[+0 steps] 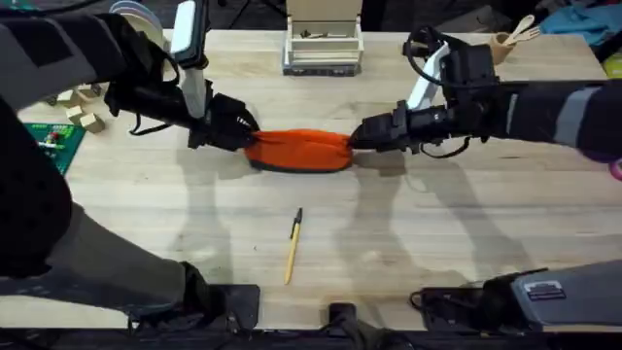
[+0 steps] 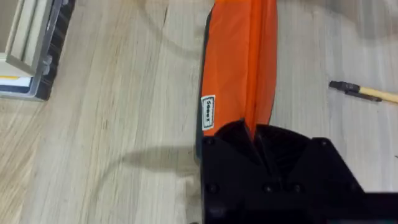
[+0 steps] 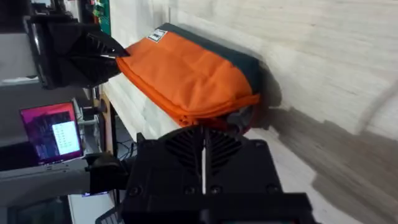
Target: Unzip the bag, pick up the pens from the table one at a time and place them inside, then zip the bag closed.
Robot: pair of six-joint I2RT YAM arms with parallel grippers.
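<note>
Overhead: bag [image 1: 299,150] is lying lengthwise across the middle of the table [image 1: 457,233], a bit toward the far edge. Left gripper [image 1: 245,133] is sitting on the bag's left end, right gripper [image 1: 356,138] on its right end, so the bag is spanning between the two. Jaws on both are looking pinched down on fabric, gap too small to read from here. Pen [image 1: 293,247] is lying alone on bare wood nearer the front edge, well apart from the bag, black end pointing toward the bag.

Left wrist: left gripper [image 2: 254,132] is clamping the bag's [image 2: 239,59] end, fingers [image 2: 233,134] drawn together with the orange top seam running up between them. Small white label on the bag's side is sitting just beside the fingertips. Pen's [image 2: 364,92] black end is showing at the view's edge, apart from the bag.

Right wrist: right gripper [image 3: 205,127] is closing on the bag's [image 3: 186,78] near end at the zipper line; jaws nearly together, a grey bit of the zipper showing right at them. Left gripper [image 3: 121,55] is gripping the far end. Dark bottom edge of the bag is resting on the table [image 3: 323,56].
</note>
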